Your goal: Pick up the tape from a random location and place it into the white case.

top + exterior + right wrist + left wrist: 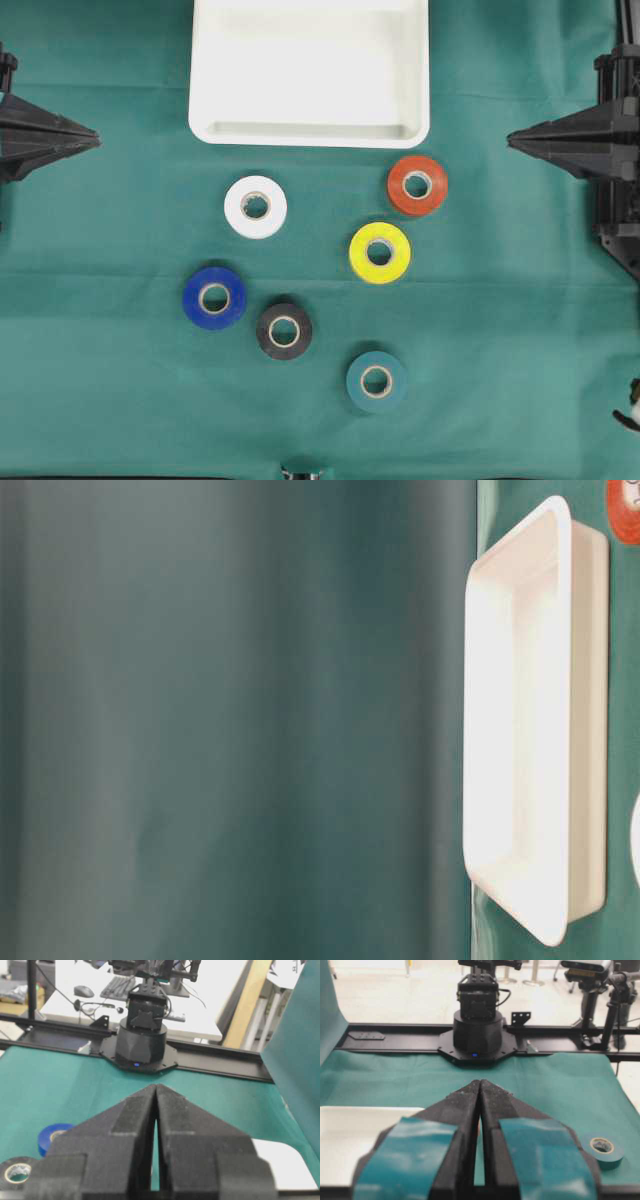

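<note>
The white case [310,132] lies empty at the back middle of the green cloth; it also shows in the table-level view [590,730], the left wrist view [350,1130] and the right wrist view [290,1170]. Several tape rolls lie in front of it: white [255,206], red [417,185], yellow [380,252], blue [214,297], black [284,331] and teal [376,381]. My left gripper [96,138] is shut and empty at the left edge. My right gripper [511,140] is shut and empty at the right edge. Both are far from the rolls.
The left wrist view shows the teal roll [603,1149] and the opposite arm's base [477,1030]. The right wrist view shows the blue roll [52,1136], the black roll [17,1172] and the other base [142,1040]. A green backdrop [230,720] rises behind the case.
</note>
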{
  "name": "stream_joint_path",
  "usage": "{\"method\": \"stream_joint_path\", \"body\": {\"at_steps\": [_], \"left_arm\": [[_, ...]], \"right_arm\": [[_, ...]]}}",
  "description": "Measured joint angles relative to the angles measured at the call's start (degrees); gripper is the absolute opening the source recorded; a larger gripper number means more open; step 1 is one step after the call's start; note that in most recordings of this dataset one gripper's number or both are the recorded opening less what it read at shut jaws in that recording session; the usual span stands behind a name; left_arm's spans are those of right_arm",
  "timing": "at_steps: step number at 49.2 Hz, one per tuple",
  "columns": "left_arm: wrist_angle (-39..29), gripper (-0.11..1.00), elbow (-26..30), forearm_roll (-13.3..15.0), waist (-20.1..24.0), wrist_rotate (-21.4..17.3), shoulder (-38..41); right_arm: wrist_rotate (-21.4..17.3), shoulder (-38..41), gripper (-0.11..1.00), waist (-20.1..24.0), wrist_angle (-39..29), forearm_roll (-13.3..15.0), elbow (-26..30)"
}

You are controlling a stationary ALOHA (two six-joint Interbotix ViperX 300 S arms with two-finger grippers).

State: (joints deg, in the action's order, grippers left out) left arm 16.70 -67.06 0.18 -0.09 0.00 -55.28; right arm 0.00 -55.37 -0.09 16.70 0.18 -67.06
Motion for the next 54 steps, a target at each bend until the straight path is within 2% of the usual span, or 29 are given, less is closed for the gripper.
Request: {"method": "stream_joint_path", "body": {"at_steps": [14,27,31,35,40,42,45,47,50,54], "left_arm": [[-2.64,0.02,0.18,0.09,0.09,0.0,0.09],[-3.34,0.02,0.18,0.18,0.09,0.0,0.26],[-3.34,0.02,0.18,0.18,0.09,0.0,0.26],[-3.52,0.05,0.18,0.18,0.09,0.18,0.35],[-3.87,0.19,0.18,0.18,0.09,0.44,0.97],[-3.87,0.29,0.18,0.18,0.09,0.62,1.14],[-3.96,0.47,0.18,0.18,0.09,0.88,1.32],[-3.96,0.6,0.18,0.26,0.09,0.79,1.49],[-3.96,0.78,0.18,0.26,0.09,0.88,1.58],[-4.13,0.95,0.18,0.26,0.09,0.53,1.58]], "right_arm": [[0.09,0.7,0.0,-0.09,-6.06,0.0,1.32],[0.09,0.62,0.01,-0.18,-7.29,0.0,1.76],[-0.09,0.7,0.11,-0.18,-7.56,0.0,1.76],[-0.09,0.7,0.31,-0.18,-7.65,-0.09,1.76],[-0.18,0.7,0.63,-0.18,-7.65,-0.09,1.76],[-0.09,0.79,0.76,-0.18,-7.65,-0.09,1.76],[-0.18,0.88,0.88,-0.18,-7.73,-0.09,1.76],[-0.18,0.97,0.92,-0.18,-7.73,-0.18,1.76],[-0.18,1.05,0.92,-0.18,-7.73,-0.09,1.76],[-0.18,1.14,0.91,-0.18,-7.73,-0.18,1.76]]}}
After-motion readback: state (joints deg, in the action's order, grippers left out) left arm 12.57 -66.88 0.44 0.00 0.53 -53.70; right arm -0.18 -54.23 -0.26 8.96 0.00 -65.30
